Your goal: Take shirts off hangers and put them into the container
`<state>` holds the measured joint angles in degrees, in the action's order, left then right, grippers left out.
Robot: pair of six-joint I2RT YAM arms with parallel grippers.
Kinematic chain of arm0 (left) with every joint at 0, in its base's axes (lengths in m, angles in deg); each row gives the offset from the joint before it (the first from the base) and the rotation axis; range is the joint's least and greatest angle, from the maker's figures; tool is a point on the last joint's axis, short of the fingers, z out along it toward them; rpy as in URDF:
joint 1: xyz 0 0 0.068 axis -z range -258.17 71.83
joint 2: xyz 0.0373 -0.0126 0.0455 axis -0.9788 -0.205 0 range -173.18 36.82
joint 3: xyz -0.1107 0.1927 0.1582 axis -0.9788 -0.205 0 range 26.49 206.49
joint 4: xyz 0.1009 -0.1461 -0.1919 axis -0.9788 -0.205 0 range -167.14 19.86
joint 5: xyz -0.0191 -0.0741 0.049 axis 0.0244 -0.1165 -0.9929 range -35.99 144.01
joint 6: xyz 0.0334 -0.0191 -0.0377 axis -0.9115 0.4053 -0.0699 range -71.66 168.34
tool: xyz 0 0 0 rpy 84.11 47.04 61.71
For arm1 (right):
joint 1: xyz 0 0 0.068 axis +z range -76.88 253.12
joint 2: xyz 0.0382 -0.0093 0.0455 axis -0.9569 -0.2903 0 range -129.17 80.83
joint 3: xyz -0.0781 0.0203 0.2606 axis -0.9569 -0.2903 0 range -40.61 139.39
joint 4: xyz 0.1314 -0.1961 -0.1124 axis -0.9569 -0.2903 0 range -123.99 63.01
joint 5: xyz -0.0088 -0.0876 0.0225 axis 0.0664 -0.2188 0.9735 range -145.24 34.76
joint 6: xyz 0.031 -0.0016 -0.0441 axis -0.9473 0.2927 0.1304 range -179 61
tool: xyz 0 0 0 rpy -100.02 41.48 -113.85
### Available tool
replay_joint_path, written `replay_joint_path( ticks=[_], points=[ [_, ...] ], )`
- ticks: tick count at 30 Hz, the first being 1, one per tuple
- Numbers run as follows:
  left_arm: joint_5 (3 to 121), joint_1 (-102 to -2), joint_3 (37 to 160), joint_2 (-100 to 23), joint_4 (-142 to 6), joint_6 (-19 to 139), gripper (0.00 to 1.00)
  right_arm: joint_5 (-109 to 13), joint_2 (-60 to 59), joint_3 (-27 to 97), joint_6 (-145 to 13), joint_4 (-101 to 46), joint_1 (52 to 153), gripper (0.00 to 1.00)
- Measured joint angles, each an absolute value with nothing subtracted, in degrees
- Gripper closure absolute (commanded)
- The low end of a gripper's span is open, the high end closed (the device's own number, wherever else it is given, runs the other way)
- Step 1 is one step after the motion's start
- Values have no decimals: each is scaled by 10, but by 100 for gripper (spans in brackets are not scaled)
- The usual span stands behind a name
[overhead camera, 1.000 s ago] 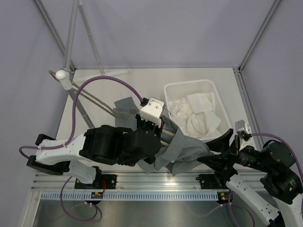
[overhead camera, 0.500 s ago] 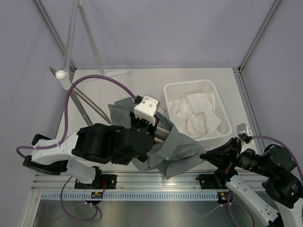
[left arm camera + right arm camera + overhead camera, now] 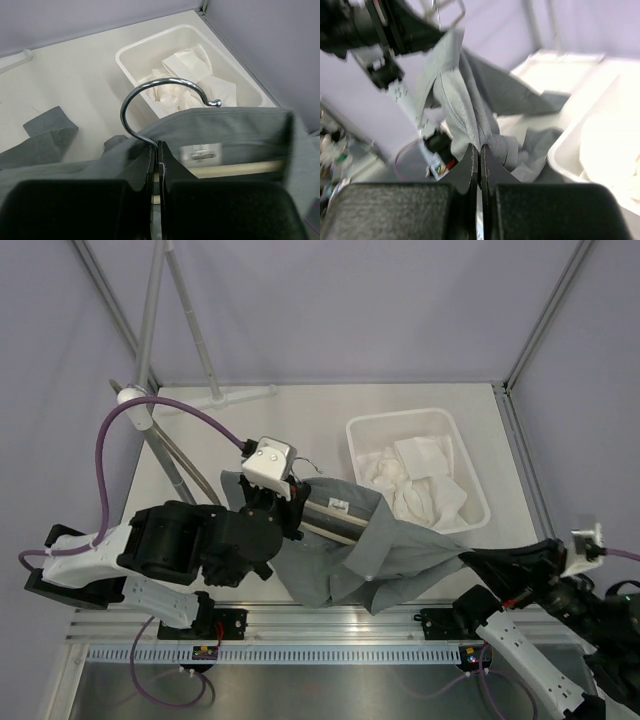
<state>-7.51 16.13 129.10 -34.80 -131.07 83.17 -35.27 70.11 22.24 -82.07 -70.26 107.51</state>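
Left gripper [image 3: 296,504], top view: jaws closed on hanger [image 3: 335,527] neck. Grey-green shirt [image 3: 350,555] hangs from it, stretched to right gripper [image 3: 470,558] near the table [image 3: 320,430] front edge. Container [image 3: 400,416] is just beyond, holding the white shirt [image 3: 415,480].
Left wrist: hook [image 3: 165,80] rises over the clamped fingers [image 3: 145,165]; bare table lies left of the container [image 3: 150,40].
Right wrist: right gripper [image 3: 479,150] pinched tight on a grey-green shirt [image 3: 460,105] fold.

Left arm: extended forward, wrist left of the container [image 3: 400,417]. Left gripper [image 3: 303,506]: jaws closed on the hanger [image 3: 170,80] at its neck. Right arm: raised, on the container's near side. Right gripper [image 3: 480,159]: jaws pinched on the grey-green shirt [image 3: 400,550].
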Motion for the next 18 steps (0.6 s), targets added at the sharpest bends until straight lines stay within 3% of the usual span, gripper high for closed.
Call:
replay_joint_path(
  ticks=[5, 10, 18],
  points=[
    [-85, 166, 1241, -286, -1255, 836, 100, -488, 795, 249, -857, -717, 1076, 100],
    [-78, 172, 1161, -236, -1116, 792, 100, -559, 801, 267, -886, -767, 1076, 100],
    [-114, 163, 1169, -244, -1056, 701, 100, -508, 635, 321, -878, -807, 1074, 100]
  ],
)
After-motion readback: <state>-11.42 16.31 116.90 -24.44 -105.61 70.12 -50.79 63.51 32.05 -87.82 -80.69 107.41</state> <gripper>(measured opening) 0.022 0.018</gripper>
